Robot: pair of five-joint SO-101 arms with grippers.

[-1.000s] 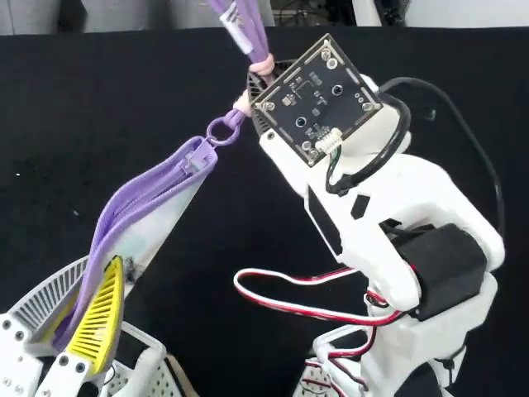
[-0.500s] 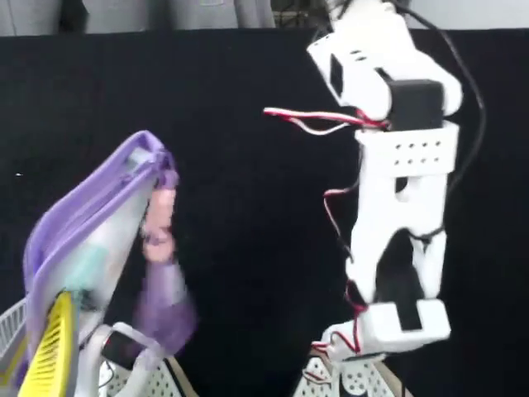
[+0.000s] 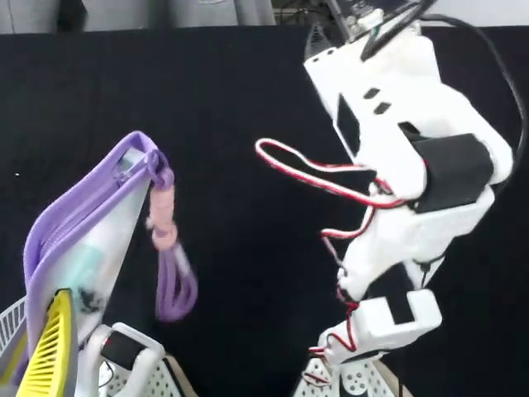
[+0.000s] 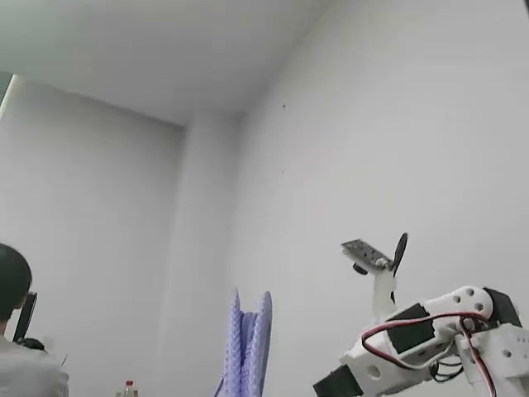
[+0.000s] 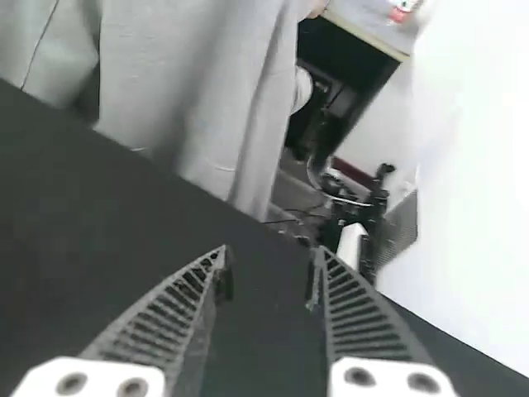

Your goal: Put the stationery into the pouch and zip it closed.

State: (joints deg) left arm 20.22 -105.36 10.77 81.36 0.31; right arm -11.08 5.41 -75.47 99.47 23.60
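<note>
1. Pouch (image 3: 91, 231) stands tilted at lower left of the high view, its lower end clamped in the left gripper (image 3: 51, 343). A pale shape shows through the clear side; I take it for stationery already in.
2. Zip pull (image 3: 157, 175) sits at the pouch's top corner. Strap (image 3: 169, 273) hangs free from it, touching nothing.
3. Right gripper (image 5: 269, 263) is partly open and holds nothing, over the black table (image 3: 231, 99). Right arm (image 3: 413, 165) stands tall at right of the frame, well apart from the pouch.
4. Judgement: the zip looks run to its end, but I cannot tell if the last teeth are shut.
5. If a gap remains, take the strap close to the pull, not at the loop, and draw in line with the zip, away from the clamped end.
6. Left grip must hold firm against that pull, or the pouch will swing rather than close.
7. If shut, lower the pouch flat and slowly, so the strap does not snag.
</note>
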